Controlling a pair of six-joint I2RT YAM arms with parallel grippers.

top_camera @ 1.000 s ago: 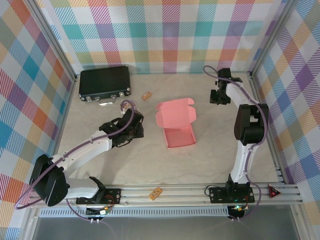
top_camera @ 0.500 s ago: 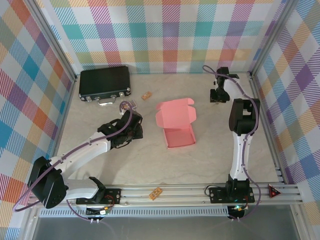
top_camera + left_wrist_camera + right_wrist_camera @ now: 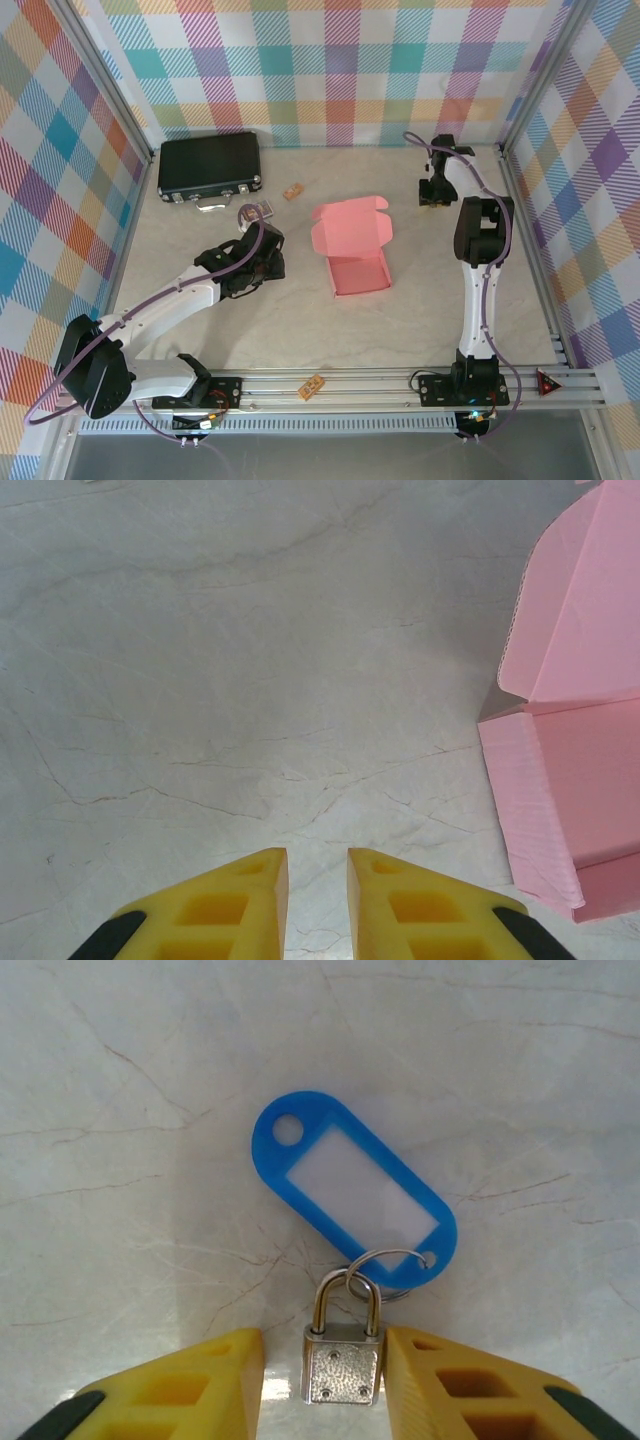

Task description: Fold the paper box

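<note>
The paper box (image 3: 352, 247) sits on the desk (image 3: 200, 680), near the left hand (image 3: 316, 868), off to its right. The bottom part looks made, with its walls up. The lid lies open, so I think closing it and tucking the flaps is what's left. The left hand's fingers are a little apart and hold nothing. The right hand (image 3: 322, 1338), well apart from the box, has its fingers apart around a small padlock (image 3: 340, 1365) with a blue key tag (image 3: 355, 1195), not squeezing it.
</note>
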